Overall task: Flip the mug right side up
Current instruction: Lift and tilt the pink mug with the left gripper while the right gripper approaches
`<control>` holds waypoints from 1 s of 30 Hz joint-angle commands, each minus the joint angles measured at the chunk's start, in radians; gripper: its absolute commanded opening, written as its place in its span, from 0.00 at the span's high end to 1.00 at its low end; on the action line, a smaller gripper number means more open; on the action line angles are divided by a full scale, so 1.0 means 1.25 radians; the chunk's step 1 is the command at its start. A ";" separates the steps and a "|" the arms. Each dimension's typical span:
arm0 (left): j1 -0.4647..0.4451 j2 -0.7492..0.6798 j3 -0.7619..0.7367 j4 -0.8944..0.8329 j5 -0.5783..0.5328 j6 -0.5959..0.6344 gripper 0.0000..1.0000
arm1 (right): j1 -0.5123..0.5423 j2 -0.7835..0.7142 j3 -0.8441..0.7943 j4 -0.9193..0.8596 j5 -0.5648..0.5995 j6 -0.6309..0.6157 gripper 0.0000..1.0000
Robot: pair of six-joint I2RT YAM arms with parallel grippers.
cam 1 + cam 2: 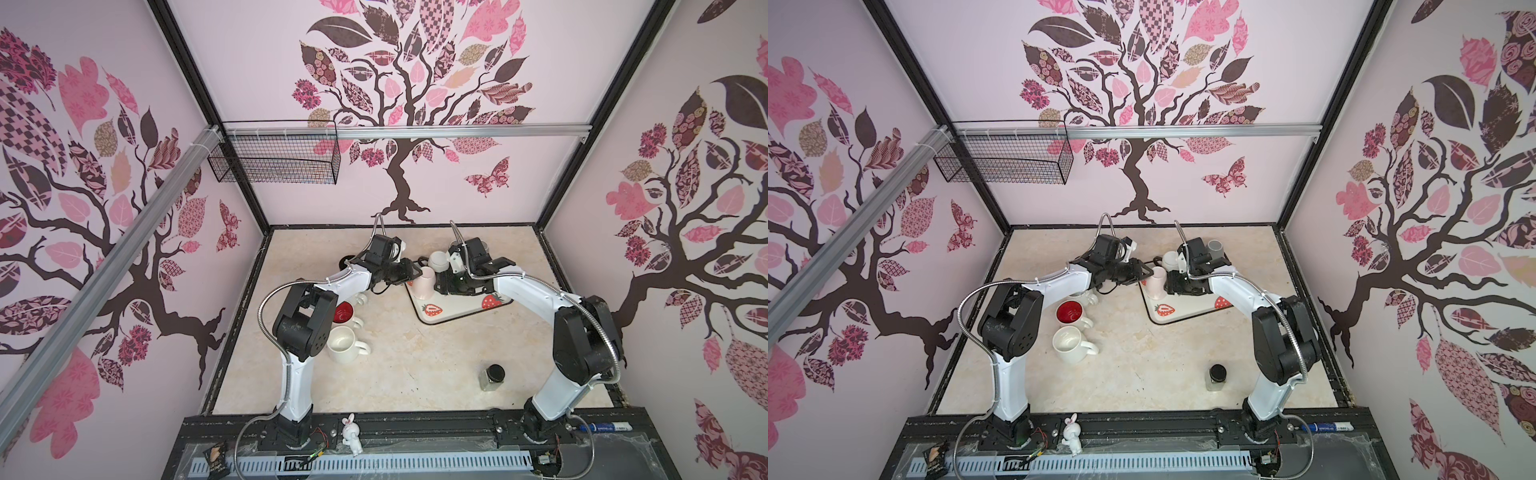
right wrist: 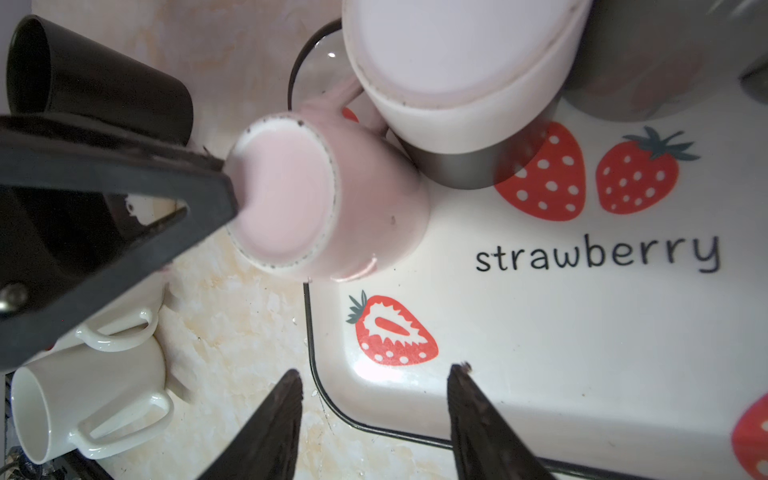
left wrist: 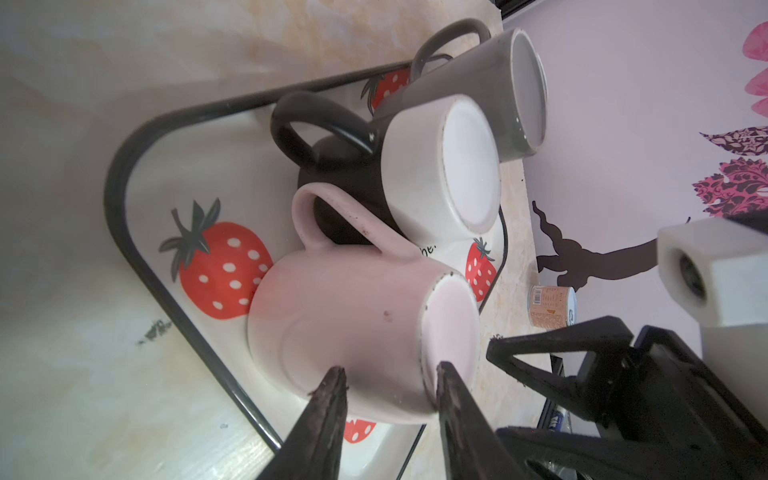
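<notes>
Pink ceramic: the pink mug [image 3: 353,328] stands mouth-down, base up, at the corner of the strawberry tray [image 2: 540,332] nearest the left arm; its handle points at the white-and-black mug [image 3: 436,166] just beside it
Left gripper [image 3: 388,372]: reaches in from the side; jaws roughly half apart, one fingertip on the mug's side wall, the other at the base rim; whether they pinch the mug or only rest against it cannot be told
Right gripper [image 2: 374,372]: hangs over the tray's edge near the mug; jaws apart, nothing between them
Step, judged: securing a hold before the flip; the mug is not yet turned
Risk, slip: the wall is glazed and rounded; a fingertip hold so close to the base rim could slide off once the mug rotates, dropping it onto the tray
Risk, neighbours: the white-and-black mug and the grey mug [image 3: 478,83] crowd the handle side; a swinging handle could topple them
Risk, edge: a sideways shove here could tip the mug over the tray's rim, or drag the tray
Risk, arms: both grippers flank one mug; they could clash
</notes>
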 commanded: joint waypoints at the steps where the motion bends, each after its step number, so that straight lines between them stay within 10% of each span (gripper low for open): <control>1: -0.028 -0.047 -0.071 0.052 -0.027 -0.035 0.62 | -0.002 -0.047 0.007 -0.029 0.028 -0.030 0.40; 11: -0.118 -0.078 -0.147 0.169 -0.037 -0.093 0.63 | -0.038 -0.080 0.018 -0.061 0.040 -0.043 0.38; 30: -0.054 -0.084 -0.126 0.057 -0.130 -0.024 0.61 | -0.037 -0.105 -0.068 -0.044 -0.029 0.006 0.36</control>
